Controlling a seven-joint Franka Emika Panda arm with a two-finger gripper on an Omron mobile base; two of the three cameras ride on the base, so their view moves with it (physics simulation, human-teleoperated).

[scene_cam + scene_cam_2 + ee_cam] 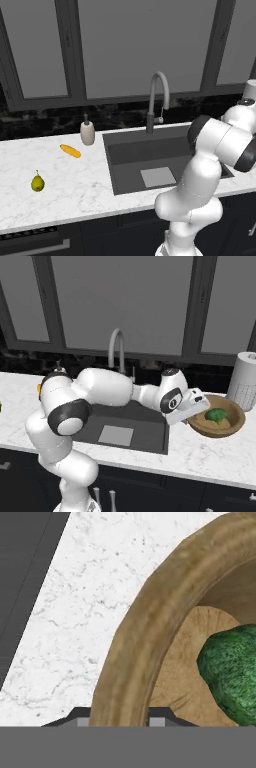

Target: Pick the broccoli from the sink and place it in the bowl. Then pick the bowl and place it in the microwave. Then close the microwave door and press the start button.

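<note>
Wooden bowl (218, 426) is sitting on the counter (210, 456) right of the sink (150, 431), cradling the broccoli (216, 415); the gripper (120, 719) is pinching its near rim.

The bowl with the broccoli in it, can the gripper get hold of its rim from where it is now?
Probably yes. The gripper sits at the bowl with one fingertip either side of the near rim, and the broccoli lies clear of it.

No readable text, labels, brands or numbers anywhere; the soap bottle (87, 133) is plain, the paper towel roll (244, 380) is blank — the marble counter (75, 185) bears only veining.
</note>
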